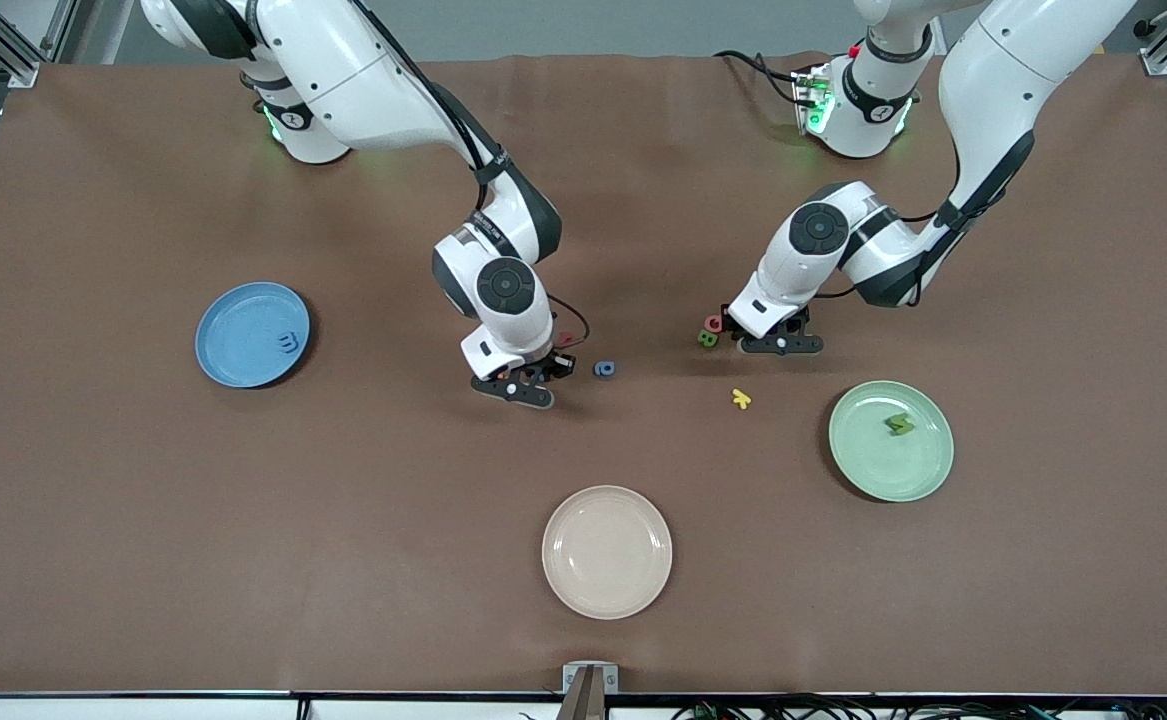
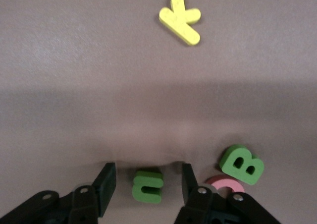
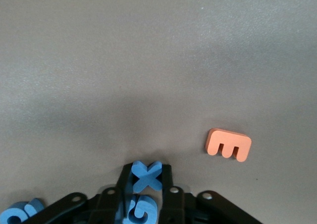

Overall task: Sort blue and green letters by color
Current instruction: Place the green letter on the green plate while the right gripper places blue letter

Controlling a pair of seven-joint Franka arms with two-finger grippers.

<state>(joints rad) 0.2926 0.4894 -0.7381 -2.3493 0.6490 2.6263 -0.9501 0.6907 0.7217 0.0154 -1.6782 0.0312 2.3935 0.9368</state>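
Observation:
My right gripper (image 1: 528, 385) is over the middle of the table. In the right wrist view it (image 3: 146, 177) is shut on a blue X (image 3: 147, 174). A blue G (image 3: 141, 211) shows beneath it, and another blue letter (image 3: 20, 211) lies beside it, also in the front view (image 1: 604, 369). My left gripper (image 1: 778, 345) is low over the table. In the left wrist view it (image 2: 147, 177) is open, its jaws on either side of a small green letter (image 2: 147, 186). A green B (image 2: 241, 163) lies beside it, also in the front view (image 1: 708, 339). The blue plate (image 1: 233, 345) holds one blue letter (image 1: 289, 343). The green plate (image 1: 868, 465) holds one green letter (image 1: 900, 424).
A yellow K (image 1: 740, 399) lies in front of the left gripper. A pink letter (image 2: 225, 184) touches the green B. An orange E (image 3: 229, 144) lies near the right gripper. An empty beige plate (image 1: 607, 551) sits nearest the front camera.

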